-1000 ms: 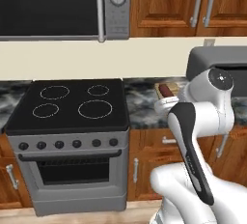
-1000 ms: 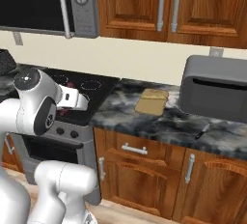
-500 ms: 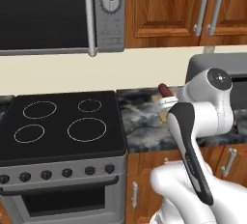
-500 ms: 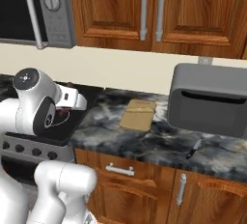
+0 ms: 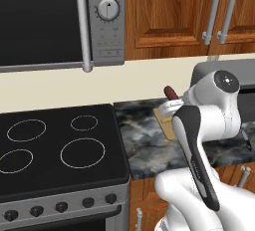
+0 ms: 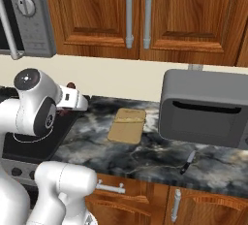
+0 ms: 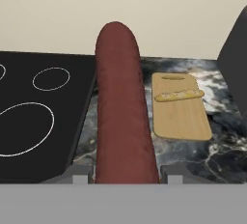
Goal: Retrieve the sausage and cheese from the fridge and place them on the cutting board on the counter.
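tool (image 7: pixel 123 177) clamped on the sausage (image 7: pixel 123 117), which sticks straight out between the 2 fingers (image 7: pixel 81 175), seen in the hand view. in the left base view the sausage (image 5: pixel 171 92) tip pokes up past the arm's wrist, held in the air over the tabletop (image 5: pixel 149 143) next to the stove (image 5: pixel 55 145). in the right base view a bit of dark red sausage (image 6: pixel 70 85) shows behind the wrist; the tool itself is hidden there by the arm.

board (image 7: pixel 179 114) lies flat on the tabletop (image 7: pixel 226 121), right of the sausage in the hand view, between the stove (image 7: pixel 34 117) and the toaster (image 7: pixel 235 59). a thin pale yellowish piece (image 7: pixel 178 95) lies across the far half of the board; cannot tell what it is. in the right base view the board (image 6: pixel 127 125) sits just left of the toaster (image 6: pixel 206 107), apart from it. in the left base view the board (image 5: pixel 167 123) is partly hidden by the arm.

a dark knife (image 6: pixel 188 162) lies on the tabletop (image 6: pixel 145 153) in front of the toaster. microwave (image 5: pixel 55 21) hangs above the stove, wooden cabinets (image 6: pixel 145 15) above the tabletop. sausage is not on the board yet.
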You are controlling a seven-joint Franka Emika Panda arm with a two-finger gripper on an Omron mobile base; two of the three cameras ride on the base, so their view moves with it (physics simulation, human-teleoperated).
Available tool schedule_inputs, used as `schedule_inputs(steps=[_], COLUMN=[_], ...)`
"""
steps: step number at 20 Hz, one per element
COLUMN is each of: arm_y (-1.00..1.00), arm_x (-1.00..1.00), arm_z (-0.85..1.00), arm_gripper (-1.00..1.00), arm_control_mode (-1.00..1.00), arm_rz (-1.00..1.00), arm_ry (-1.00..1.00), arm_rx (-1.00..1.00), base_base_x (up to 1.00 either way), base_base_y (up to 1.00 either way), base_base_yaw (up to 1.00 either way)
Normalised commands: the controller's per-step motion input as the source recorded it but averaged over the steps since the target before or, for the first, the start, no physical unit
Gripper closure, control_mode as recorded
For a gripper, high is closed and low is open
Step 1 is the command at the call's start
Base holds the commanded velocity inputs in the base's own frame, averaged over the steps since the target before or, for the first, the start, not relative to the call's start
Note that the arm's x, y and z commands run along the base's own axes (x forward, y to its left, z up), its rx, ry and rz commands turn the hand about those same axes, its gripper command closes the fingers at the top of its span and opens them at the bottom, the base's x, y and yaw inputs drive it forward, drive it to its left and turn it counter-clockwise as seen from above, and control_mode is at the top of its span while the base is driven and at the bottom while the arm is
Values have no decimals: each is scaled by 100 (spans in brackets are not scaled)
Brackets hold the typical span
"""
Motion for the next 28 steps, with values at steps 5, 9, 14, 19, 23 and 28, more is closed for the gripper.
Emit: schedule_inputs(steps=[5,9,14,19,23,28], arm_y=[0,0,0,0,-1,-23], arm_x=[0,0,0,0,-3,-15], arm_z=[0,0,0,0,-1,-21], arm_gripper=[100,100,100,100,100,100], arm_control_mode=[100,100,-100,-100,-100,-100], arm_rz=[0,0,0,0,0,-22], arm_ry=[0,0,0,0,0,9], arm_rx=[0,0,0,0,0,0], base_base_x=[0,0,0,0,0,0], base_base_y=[0,0,0,0,0,0], base_base_yaw=[0,0,0,0,0,0])
